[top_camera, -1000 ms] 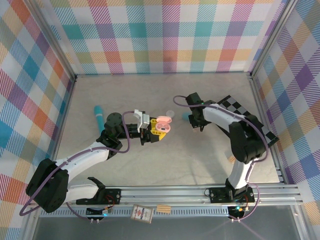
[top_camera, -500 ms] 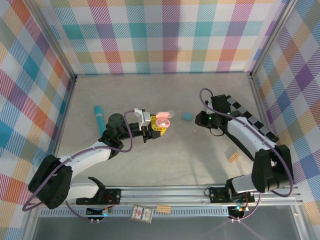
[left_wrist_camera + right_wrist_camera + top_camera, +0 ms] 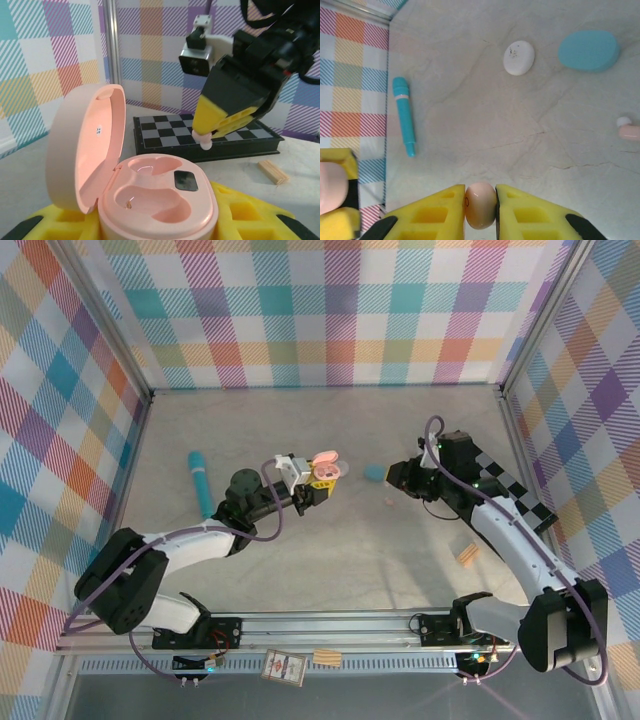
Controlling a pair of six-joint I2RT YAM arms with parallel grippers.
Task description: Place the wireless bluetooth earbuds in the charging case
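Seen from above, the right gripper (image 3: 394, 477) is a dark shape, and what its tips carry is too small to read. The right wrist view is clearer: its two yellow fingers (image 3: 438, 210) are pinched on a pale pink plastic earbud (image 3: 480, 205), whose lower part is just above the frame edge. In the left wrist view the earbud pokes out below those yellow tips, in the air beyond the case and apart from it. The left gripper (image 3: 316, 484) is clamped on the pale pink oval charging case (image 3: 159, 202), and its yellow pads (image 3: 240, 212) are cropped at the bottom of that view. The case's lid (image 3: 82, 150) is hinged open to the left. Both moulded wells are empty, with a small dark square (image 3: 185, 180) on the rim beside them. A second pink earbud with a white tip (image 3: 627, 129) lies on the grey table (image 3: 510, 125), near a closed teal oval case (image 3: 588, 50) and a white oval case (image 3: 519, 57). A long teal cylinder (image 3: 404, 115) lies well apart on the left
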